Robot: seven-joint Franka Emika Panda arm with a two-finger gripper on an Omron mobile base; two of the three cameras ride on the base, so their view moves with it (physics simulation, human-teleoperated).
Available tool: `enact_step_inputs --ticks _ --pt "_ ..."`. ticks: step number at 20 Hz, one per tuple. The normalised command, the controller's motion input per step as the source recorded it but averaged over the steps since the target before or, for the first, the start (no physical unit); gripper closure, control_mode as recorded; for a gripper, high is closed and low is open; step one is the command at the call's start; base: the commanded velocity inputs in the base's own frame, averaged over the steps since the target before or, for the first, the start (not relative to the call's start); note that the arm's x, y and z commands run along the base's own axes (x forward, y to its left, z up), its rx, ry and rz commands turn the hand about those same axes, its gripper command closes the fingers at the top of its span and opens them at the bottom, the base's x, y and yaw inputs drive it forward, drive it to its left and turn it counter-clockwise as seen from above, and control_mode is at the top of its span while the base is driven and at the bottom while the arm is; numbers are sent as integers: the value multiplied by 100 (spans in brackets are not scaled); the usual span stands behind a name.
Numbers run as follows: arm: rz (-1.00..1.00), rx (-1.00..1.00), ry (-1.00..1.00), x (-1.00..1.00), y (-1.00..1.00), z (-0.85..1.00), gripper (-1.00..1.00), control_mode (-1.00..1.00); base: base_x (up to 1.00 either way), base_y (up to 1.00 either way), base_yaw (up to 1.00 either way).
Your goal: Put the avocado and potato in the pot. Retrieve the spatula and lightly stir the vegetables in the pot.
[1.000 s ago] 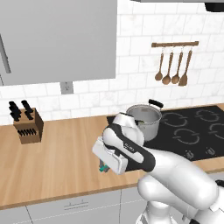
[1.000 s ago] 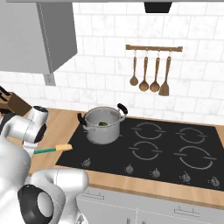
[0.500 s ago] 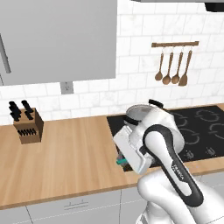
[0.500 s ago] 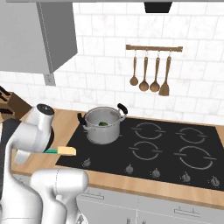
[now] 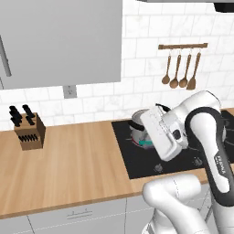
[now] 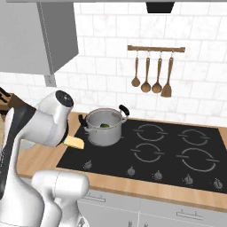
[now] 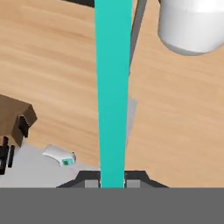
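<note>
tool (image 7: 112, 181) clamped on spatula (image 7: 113, 87)

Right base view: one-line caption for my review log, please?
Arm carries the spatula toward the steel pot on the stove, something green visible inside the pot.

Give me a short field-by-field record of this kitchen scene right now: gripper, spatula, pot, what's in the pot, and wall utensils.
gripper: two-finger gripper shut on the teal handle
spatula: teal-handled, tan-bladed spatula held in the air, blade beside the pot
pot: shiny steel pot with black handles on the black cooktop
contents: something dark green inside; potato not discernible
wall: four wooden utensils on a rail
</note>
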Motion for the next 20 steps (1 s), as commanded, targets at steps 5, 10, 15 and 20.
enact_step_inputs --ticks 5,10,15,20 --pt "-10 36 -1 2 -35 78 100 -100 0 0 0" --pt "-7 43 0 38 -34 22 100 -100 0 0 0" --pt "0 23 0 73 -56 2 100 -100 0 0 0" --pt "-1 15 10 51 -42 39 100 -100 0 0 0"
